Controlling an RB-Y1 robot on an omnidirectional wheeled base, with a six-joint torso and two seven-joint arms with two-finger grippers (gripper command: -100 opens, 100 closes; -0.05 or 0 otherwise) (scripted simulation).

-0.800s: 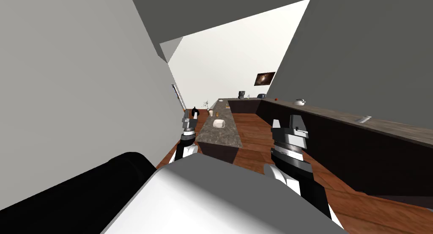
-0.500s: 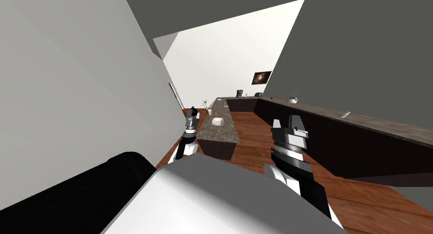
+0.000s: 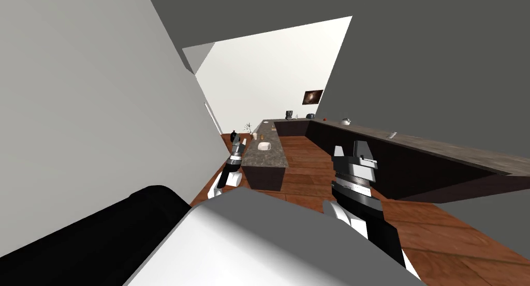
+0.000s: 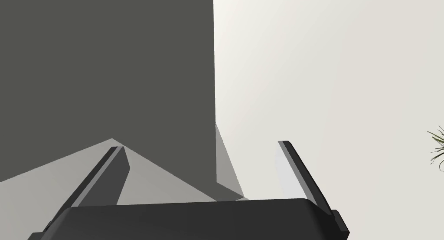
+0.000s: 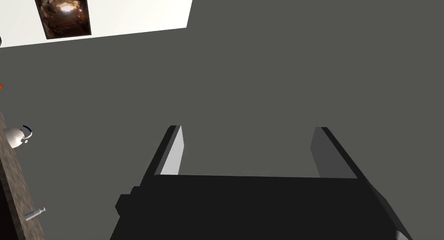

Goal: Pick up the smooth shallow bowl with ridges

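Observation:
A shallow white bowl (image 3: 264, 146) sits on the speckled stone top of a dark island counter (image 3: 269, 160), seen small in the head view. My left gripper (image 3: 237, 143) is raised just left of the island's near end, short of the bowl; its fingers (image 4: 116, 163) stand wide apart with nothing between them. Over the wooden floor to the right of the island, my right gripper (image 3: 352, 146) is also held up. Its fingers (image 5: 173, 150) are open and hold nothing.
A grey wall (image 3: 103, 117) runs close along my left. Beyond the bowl stand a cup (image 3: 254, 136) and a small jar (image 3: 262, 136). On the right, a long dark counter (image 3: 414, 153) carries a kettle (image 3: 346, 121). Wooden floor (image 3: 310, 164) lies between the counters.
The whole head picture has shifted: the island and bowl look smaller and a little further left, so my base or torso has moved. My right arm keeps its pose, but my left gripper has tilted and shifted right toward the island.

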